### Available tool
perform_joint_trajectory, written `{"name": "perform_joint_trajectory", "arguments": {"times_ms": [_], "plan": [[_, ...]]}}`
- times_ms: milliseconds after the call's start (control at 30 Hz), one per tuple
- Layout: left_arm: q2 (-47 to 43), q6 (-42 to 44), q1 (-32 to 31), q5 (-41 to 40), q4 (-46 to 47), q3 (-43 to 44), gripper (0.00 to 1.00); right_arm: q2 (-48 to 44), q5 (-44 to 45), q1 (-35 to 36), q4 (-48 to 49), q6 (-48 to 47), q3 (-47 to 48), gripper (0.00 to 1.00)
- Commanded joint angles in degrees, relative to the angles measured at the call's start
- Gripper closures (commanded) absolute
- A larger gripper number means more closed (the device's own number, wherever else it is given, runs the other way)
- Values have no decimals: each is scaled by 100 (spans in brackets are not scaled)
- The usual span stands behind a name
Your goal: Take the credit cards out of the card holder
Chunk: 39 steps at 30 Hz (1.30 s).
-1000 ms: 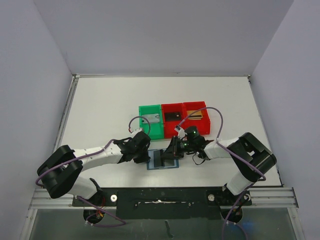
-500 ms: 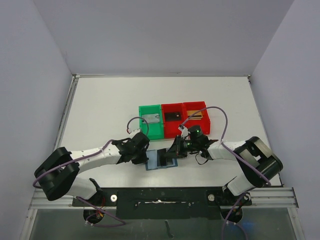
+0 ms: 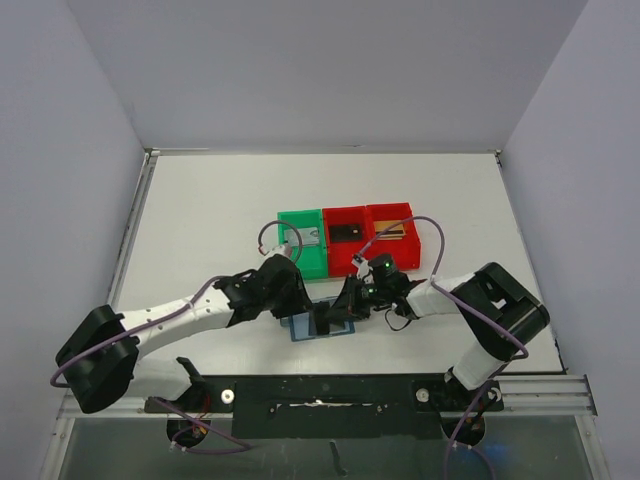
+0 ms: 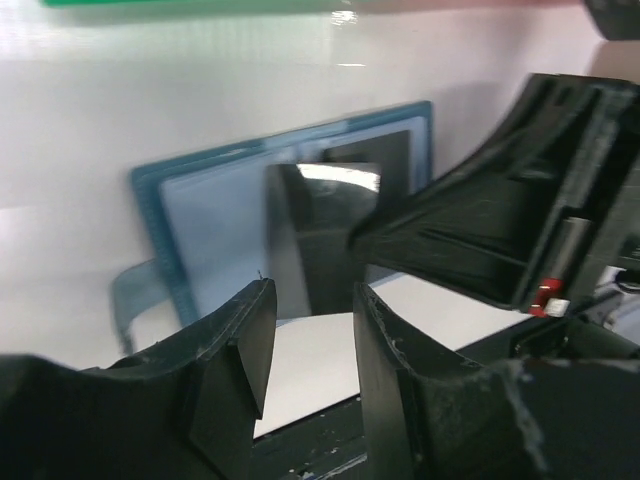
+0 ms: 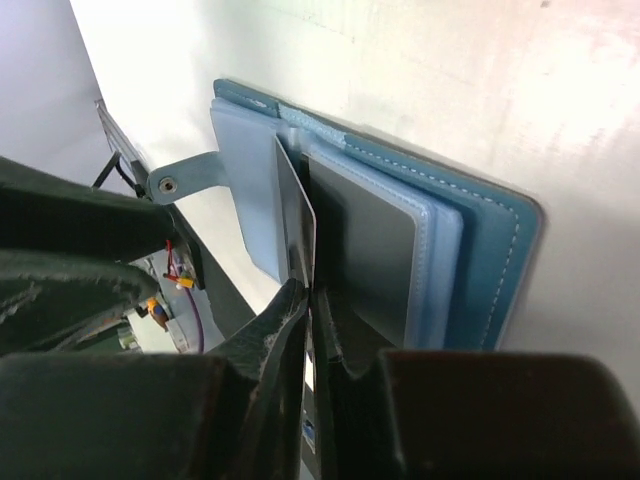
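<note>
A card is pinched in the closed right hand; the left hand is held part-open, empty. The unpinned card holder beneath could be dragged along.

Right of the left end effector, the right end effector and its pinched card block passage. Beyond both, the green bin and red bins bar the way; bare table lies leftward.

From above, the left gripper and right gripper cover parts of the blue card holder. The lower end of a card is hidden between the right jaws.
</note>
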Motion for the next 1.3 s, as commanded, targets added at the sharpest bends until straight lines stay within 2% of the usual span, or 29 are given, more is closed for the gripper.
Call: {"name": "perform_joint_trajectory", "arguments": {"times_ms": [0, 133, 200, 500, 600, 733, 1033, 1100, 1267], "plan": [[269, 139, -25, 605, 788, 94, 66, 254, 160, 276, 373, 125, 330, 94], [541, 93, -36, 418, 524, 82, 81, 302, 302, 336, 415, 213, 331, 94], [600, 70, -28, 242, 262, 82, 86, 244, 383, 298, 367, 224, 287, 94], [617, 10, -41, -337, -312, -18, 95, 206, 450, 274, 315, 226, 320, 92], [760, -5, -39, -403, -236, -111, 99, 319, 518, 348, 236, 241, 389, 90], [895, -278, -191, -744, -369, -142, 100, 300, 549, 391, 521, 419, 320, 79], [663, -446, -221, -827, -174, -461, 100, 398, 712, 619, 481, 480, 484, 78], [579, -449, -221, -860, -170, -503, 100, 422, 740, 639, 499, 489, 514, 80], [545, -447, -221, -865, -223, -533, 100, 267, 804, 616, 404, 434, 469, 99]]}}
